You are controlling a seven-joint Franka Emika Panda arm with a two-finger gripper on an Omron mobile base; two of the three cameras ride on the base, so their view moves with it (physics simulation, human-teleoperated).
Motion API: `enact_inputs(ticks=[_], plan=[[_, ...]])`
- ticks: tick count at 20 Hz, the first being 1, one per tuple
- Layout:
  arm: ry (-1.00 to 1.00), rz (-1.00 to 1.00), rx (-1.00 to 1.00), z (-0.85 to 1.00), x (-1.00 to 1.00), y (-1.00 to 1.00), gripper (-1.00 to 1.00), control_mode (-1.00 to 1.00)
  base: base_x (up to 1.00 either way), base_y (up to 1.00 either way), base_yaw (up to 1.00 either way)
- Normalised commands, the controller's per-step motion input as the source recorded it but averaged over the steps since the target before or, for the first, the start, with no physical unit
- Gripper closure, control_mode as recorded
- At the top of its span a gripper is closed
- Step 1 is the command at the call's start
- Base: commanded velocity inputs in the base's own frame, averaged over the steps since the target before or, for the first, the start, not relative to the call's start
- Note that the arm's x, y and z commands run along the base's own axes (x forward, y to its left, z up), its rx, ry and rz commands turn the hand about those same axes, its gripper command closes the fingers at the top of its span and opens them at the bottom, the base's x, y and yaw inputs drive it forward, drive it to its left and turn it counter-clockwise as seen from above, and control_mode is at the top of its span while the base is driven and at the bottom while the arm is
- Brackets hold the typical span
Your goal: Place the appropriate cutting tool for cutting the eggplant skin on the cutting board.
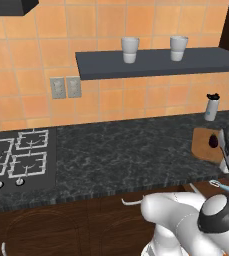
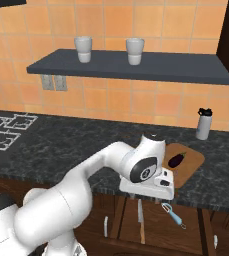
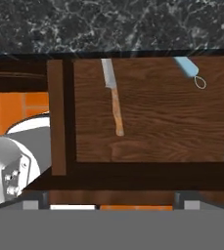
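The light-brown cutting board (image 2: pixel 191 165) lies on the dark counter at the right, with the small dark eggplant (image 2: pixel 176 159) resting on it. Below the counter edge an open wooden drawer (image 3: pixel 157 132) holds a knife (image 3: pixel 114 102) with a wooden handle and a blue-handled peeler (image 3: pixel 188 68). The peeler (image 2: pixel 174 215) lies to the right of the knife (image 2: pixel 140 222). My gripper (image 3: pixel 111 202) hangs above the drawer, in front of the board, open with nothing between its widely spread fingertips. The knife is nearer its centre line; the peeler sits off to one side.
A white bottle (image 2: pixel 203 124) with a black cap stands behind the board. A gas hob (image 1: pixel 16 157) fills the counter's left end. A dark wall shelf (image 1: pixel 151 62) carries two white cups. The counter's front edge (image 3: pixel 133 49) runs just above the drawer.
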Motion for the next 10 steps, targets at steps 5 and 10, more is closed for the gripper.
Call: enact_inputs(ticks=[5, 10], plan=[[0.06, 0.00, 0.00, -0.55, -0.09, -0.35, -1.00, -1.00, 0.00, 0.00, 0.00], [0.05, 0.00, 0.01, -0.51, 0.00, -0.25, -1.00, -1.00, 0.00, 0.00, 0.00]])
